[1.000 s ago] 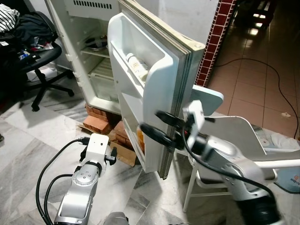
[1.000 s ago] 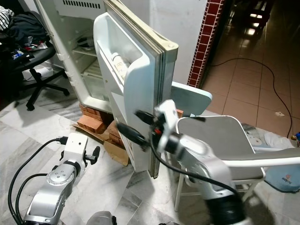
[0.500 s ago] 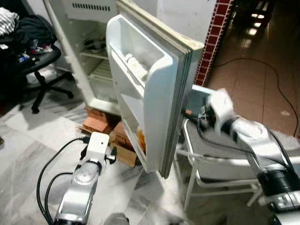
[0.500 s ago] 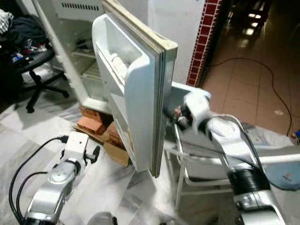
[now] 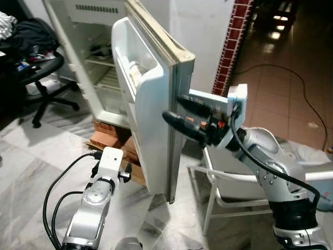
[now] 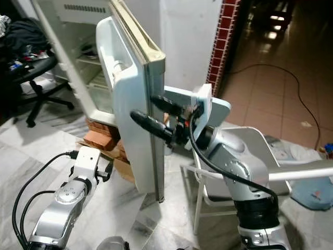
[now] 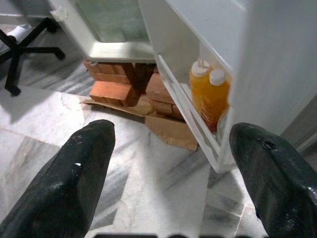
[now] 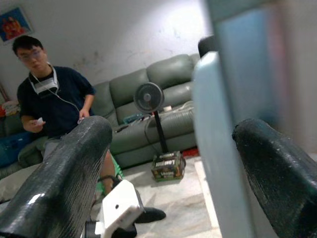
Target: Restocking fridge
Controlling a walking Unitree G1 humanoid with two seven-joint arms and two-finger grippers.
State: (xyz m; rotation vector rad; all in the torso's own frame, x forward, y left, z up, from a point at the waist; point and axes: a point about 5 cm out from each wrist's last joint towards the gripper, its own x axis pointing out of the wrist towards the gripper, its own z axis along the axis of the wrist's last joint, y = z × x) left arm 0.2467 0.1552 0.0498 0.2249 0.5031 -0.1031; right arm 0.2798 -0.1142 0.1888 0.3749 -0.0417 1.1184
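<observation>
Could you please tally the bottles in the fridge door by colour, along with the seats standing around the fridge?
Orange bottles on the lower door shelf: 2
Pale bottle lying in the upper door shelf: 1
Black office chair: 1
White chair beside the door: 1
Total: 5

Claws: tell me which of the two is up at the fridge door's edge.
The right claw, fingers open and raised against the outer edge of the fridge door. The left claw is low over the marble floor, pointing towards the orange bottles in the door's bottom shelf.
</observation>
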